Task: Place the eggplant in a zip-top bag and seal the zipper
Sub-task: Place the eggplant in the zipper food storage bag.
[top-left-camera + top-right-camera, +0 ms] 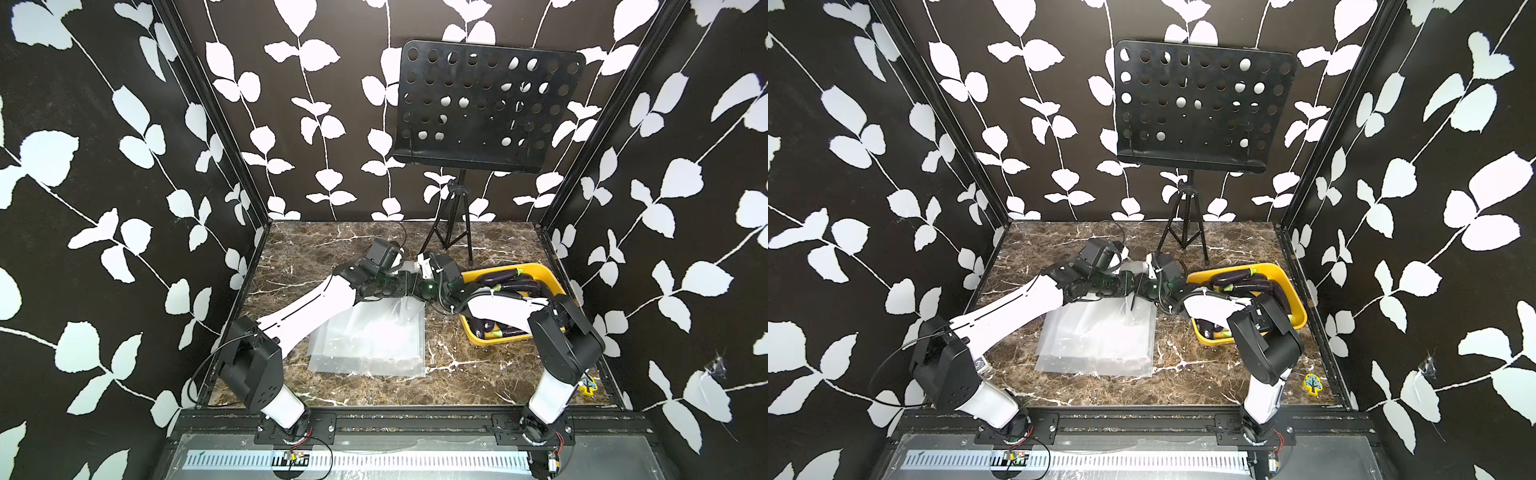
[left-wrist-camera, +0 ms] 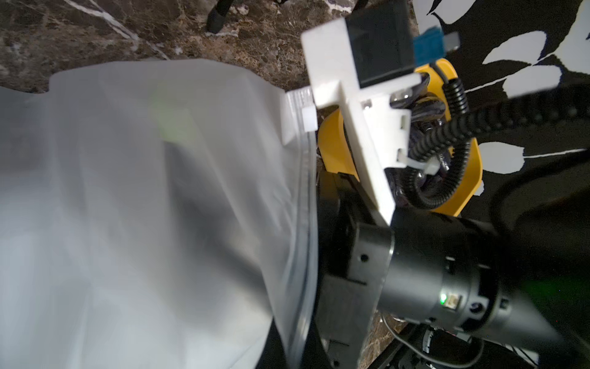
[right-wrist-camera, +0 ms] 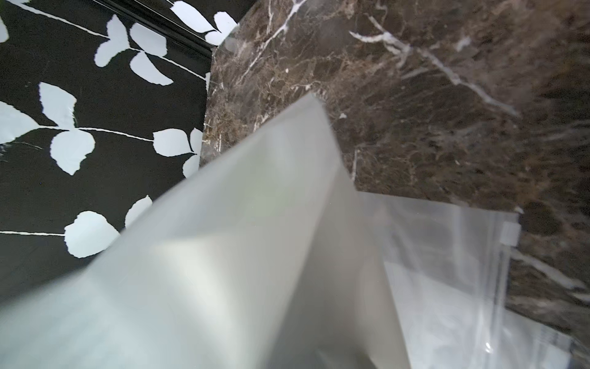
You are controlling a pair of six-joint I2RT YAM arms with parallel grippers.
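With the left gripper (image 1: 404, 286) clenched on the lifted translucent zip-top plastic bag (image 2: 159, 207), spread its mouth wide; the right gripper (image 1: 424, 289) state cannot be told; the glossy purple eggplants (image 1: 498, 276) lie in the yellow plastic tub (image 1: 540, 270).

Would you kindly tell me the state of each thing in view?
Lifted bag: held in the air; zipper state unclear.
Left claw: shut, apparently on the lifted bag.
Right claw: at the bag's edge; opening unclear.
Bag stack: flat on the table.
Eggplants: lying in the yellow bin.
Music stand: upright.
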